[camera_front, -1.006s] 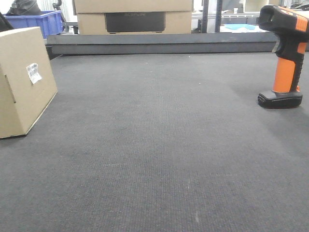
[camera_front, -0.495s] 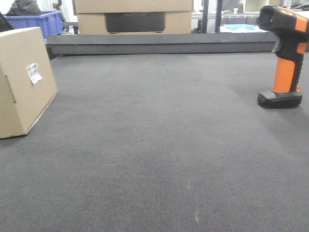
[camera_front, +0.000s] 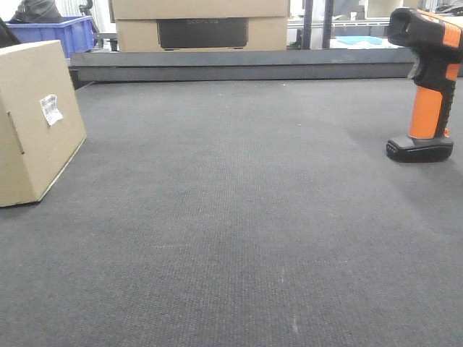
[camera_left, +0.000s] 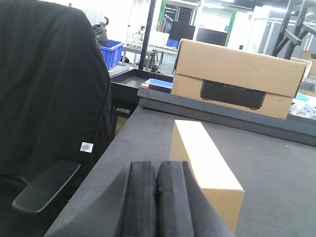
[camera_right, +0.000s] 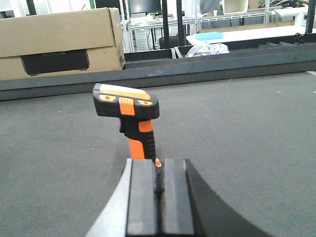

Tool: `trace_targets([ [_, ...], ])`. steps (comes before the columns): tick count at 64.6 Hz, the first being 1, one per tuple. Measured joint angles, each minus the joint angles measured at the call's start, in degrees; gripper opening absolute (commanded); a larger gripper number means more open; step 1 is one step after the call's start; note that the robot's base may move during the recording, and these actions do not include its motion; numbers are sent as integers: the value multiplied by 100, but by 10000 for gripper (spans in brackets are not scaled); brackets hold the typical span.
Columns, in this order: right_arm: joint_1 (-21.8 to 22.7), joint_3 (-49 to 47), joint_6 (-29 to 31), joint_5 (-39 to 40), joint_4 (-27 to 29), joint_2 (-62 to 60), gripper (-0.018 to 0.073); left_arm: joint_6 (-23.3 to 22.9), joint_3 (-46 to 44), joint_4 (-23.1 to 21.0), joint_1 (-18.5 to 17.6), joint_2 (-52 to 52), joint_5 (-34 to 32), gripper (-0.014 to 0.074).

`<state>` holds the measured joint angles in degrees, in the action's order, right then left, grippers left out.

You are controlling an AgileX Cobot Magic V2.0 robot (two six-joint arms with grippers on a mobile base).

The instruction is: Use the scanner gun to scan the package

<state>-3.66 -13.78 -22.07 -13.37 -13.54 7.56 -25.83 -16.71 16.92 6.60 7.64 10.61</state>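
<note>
The package, a plain cardboard box with a white barcode label, stands at the left edge of the dark mat. It also shows in the left wrist view, just ahead and right of my left gripper, which is shut and empty. The orange and black scanner gun stands upright on its base at the far right. In the right wrist view the scanner gun stands just ahead of my right gripper, which is shut and empty. Neither gripper shows in the front view.
A large cardboard box sits on a raised dark ledge along the back. A blue bin is at the back left. A black chair stands off the table's left edge.
</note>
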Motion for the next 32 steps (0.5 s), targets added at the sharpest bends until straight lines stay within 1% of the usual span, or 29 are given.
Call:
trace_targets([
  [5, 0, 0, 0, 12, 47, 0, -162, 0, 0, 0, 0, 0, 0, -111],
  [11, -21, 0, 0, 125, 527, -7, -162, 0, 0, 0, 0, 0, 0, -111],
  [17, -47, 29, 81, 256, 781, -196, -162, 0, 0, 0, 0, 0, 0, -111],
  [19, -46, 88, 288, 309, 822, -331, -162, 0, 0, 0, 0, 0, 0, -111],
  [26, -46, 463, 1505, 389, 1113, -696, -162, 0, 0, 0, 0, 0, -4, -111],
  [29, -46, 647, 1792, 418, 1228, -736, -162, 0, 0, 0, 0, -12, -13, -111],
  [32, -46, 810, 1940, 481, 1280, -736, -162, 0, 0, 0, 0, -12, -13, -111],
])
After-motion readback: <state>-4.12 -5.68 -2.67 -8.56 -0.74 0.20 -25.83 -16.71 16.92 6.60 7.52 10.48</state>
